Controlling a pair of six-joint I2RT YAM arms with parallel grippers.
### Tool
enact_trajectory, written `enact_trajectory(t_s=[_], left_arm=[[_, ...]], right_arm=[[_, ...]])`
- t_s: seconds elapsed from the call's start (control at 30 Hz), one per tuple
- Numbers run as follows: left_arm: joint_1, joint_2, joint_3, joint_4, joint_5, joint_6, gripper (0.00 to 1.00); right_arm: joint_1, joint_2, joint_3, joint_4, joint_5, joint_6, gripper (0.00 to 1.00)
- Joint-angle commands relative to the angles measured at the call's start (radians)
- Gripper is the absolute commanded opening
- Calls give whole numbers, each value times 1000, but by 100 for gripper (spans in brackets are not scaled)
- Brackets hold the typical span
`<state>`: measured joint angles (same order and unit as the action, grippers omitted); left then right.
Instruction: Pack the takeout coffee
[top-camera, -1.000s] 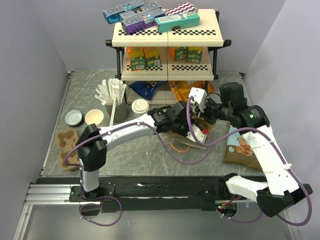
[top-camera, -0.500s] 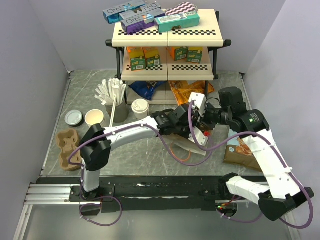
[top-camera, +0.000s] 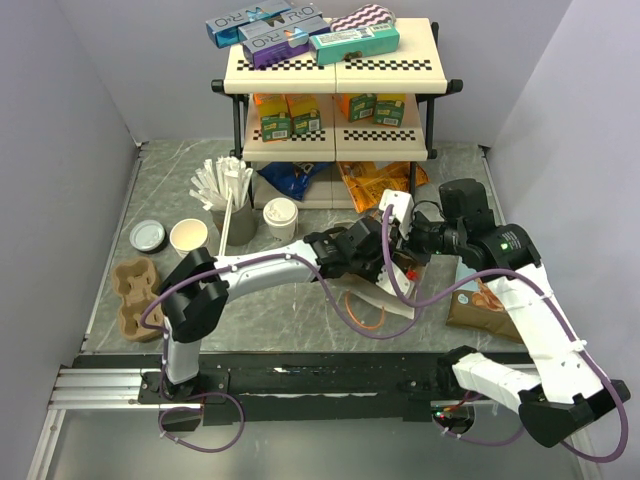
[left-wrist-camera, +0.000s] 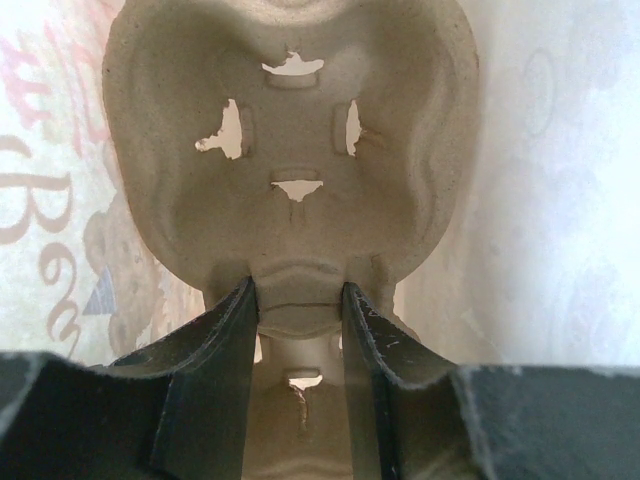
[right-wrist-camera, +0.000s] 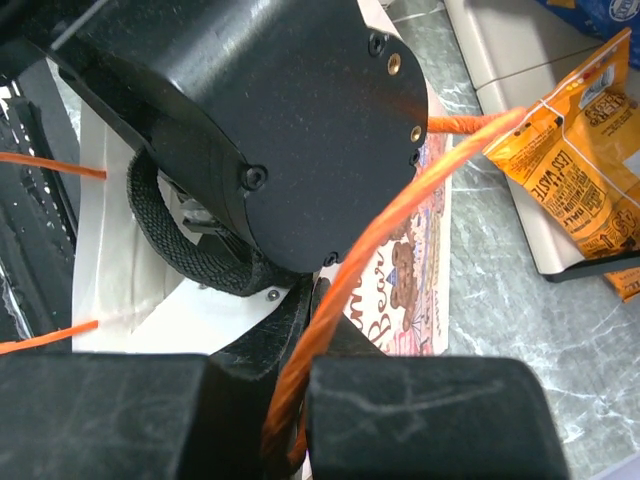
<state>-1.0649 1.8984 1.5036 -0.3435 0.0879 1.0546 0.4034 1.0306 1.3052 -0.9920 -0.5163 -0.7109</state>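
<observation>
The takeout coffee (top-camera: 189, 236), a small open white cup with a cream-tan inside, stands at the left of the table, far from both grippers. My left gripper (top-camera: 368, 252) is inside a white paper bag (top-camera: 395, 295) with orange handles. In the left wrist view the left gripper (left-wrist-camera: 297, 305) is shut on the middle ridge of a pulp cup carrier (left-wrist-camera: 290, 140), with the bag's wall (left-wrist-camera: 560, 180) around it. My right gripper (top-camera: 398, 232) is beside the bag's mouth. In the right wrist view the right gripper (right-wrist-camera: 330, 310) is shut on the bag's orange handle (right-wrist-camera: 400, 200).
A lidded white cup (top-camera: 280, 216), a dark grey cup of white sticks (top-camera: 235, 215), a flat lid (top-camera: 147, 235) and a second pulp carrier (top-camera: 135, 295) stand at the left. A three-tier shelf (top-camera: 335, 75) is at the back. A snack bag (top-camera: 485, 300) lies at the right.
My left gripper has moved lower in the bag with the carrier. My right gripper has come down and slightly to the front with the handle, and the bag lies lower.
</observation>
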Motion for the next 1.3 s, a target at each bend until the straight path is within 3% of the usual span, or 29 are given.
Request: enact_trajectory(t_s=[0.0,0.57,0.6,0.73,0.83,1.03,1.27], left_arm=[[0,37,0,69,-45,11,1],[0,67,-25,138,-60,-31,1],[0,67,-26,136,-59,-31,3],[6,62,-20,120,-62,-31,30],[11,50,-14,100,-57,-41,43],[17,25,-8,72,-20,-61,61],[19,11,-3,60,-10,-88,70]], right_arm=[[12,-24,35,-31,-85,18,0],[14,-20,46,-50,-143,44,0],[12,-18,39,-48,-136,42,0],[12,-12,37,-49,-122,31,0],[12,-6,55,-63,-116,24,0],[14,3,62,-65,-90,10,0],[14,9,65,-57,-65,1,0]])
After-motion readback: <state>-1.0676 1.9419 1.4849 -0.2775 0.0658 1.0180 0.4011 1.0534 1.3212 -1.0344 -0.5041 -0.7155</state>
